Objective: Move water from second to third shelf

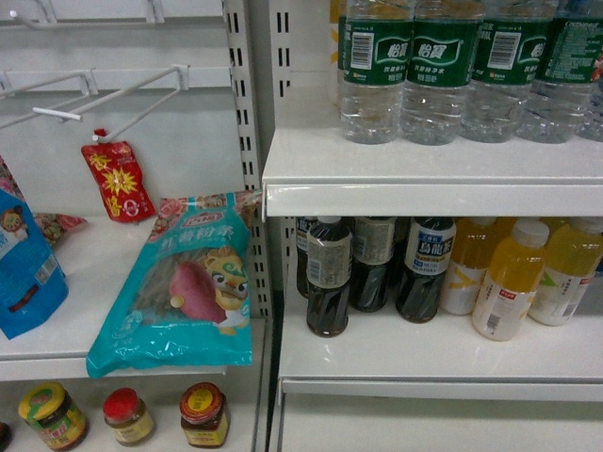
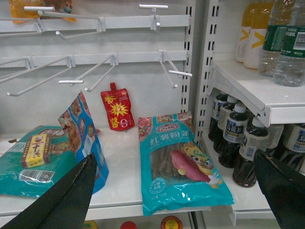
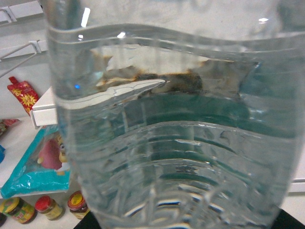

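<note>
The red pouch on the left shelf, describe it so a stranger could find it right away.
Start at the white back wall of the left shelving bay, below the wire hooks. The red pouch leans there, behind the teal noodle bag. It alone is small, red, spouted, with a yellow starburst.

Water bottle [image 3: 176,129]: clear ribbed plastic, fills nearly the whole right wrist view, upright, water inside, dark green label band seen through the wall. Too close to tell what it rests on or what touches it. Head view: row of matching green-labelled water bottles [image 1: 443,71] upright on the upper white shelf [image 1: 424,174], side by side; which one is the close-up bottle, can't tell.
</note>
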`<state>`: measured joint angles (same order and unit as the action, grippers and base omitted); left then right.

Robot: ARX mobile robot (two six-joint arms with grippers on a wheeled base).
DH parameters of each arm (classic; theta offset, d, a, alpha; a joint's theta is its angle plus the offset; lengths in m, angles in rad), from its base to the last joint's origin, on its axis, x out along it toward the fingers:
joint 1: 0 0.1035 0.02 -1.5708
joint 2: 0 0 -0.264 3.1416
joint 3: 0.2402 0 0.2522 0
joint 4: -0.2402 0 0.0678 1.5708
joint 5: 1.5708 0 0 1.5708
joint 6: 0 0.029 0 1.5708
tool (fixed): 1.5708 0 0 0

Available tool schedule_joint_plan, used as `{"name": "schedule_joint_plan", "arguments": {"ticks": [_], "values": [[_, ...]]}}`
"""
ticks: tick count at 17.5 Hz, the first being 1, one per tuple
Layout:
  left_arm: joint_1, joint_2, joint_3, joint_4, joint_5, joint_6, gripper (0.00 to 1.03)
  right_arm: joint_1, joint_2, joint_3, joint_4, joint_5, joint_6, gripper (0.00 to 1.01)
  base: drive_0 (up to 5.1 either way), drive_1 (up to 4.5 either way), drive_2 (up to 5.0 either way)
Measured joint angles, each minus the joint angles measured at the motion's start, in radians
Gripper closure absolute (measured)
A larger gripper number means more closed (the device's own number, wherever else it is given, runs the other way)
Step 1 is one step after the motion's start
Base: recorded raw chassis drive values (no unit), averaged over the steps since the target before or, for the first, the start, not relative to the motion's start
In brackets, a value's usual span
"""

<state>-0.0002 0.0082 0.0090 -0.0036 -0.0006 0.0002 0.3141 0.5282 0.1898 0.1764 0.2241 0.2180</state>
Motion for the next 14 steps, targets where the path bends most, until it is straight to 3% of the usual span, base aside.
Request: {"name": "schedule_joint_plan", "arguments": {"ticks": [12, 14], "values": [[0.0, 0.0, 0.0, 0.0, 0.0, 0.0, 0.05, 0.0, 0.0, 0.0, 0.0, 0.003, 0.0, 0.59, 0.0, 0.0, 0.0], [0.0, 0.0, 0.0, 0.0, 0.0, 0.0, 0.05, -0.002, 0.027, -0.002, 0.06, 0.005, -0.035, 0.59, 0.0, 0.0, 0.0]]}}
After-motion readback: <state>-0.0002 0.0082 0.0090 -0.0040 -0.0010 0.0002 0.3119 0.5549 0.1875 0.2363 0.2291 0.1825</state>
